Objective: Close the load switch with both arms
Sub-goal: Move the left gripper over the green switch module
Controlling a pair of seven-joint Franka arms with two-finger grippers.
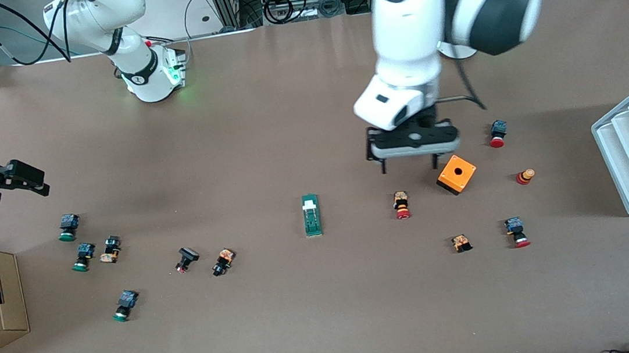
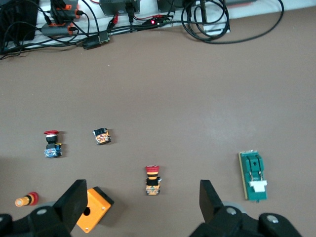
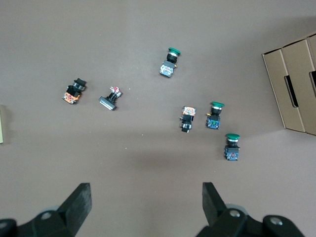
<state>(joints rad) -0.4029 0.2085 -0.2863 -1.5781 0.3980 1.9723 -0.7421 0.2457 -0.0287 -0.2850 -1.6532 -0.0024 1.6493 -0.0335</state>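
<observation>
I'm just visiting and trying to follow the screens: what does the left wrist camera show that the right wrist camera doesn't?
Only the left wrist view shows the green load switch whole, the orange box and red-capped push buttons. Only the right wrist view shows green-capped push buttons and a cardboard box. Both show the brown table from above, with that arm's own open pincer, the left pincer and the right pincer, holding nothing.
</observation>
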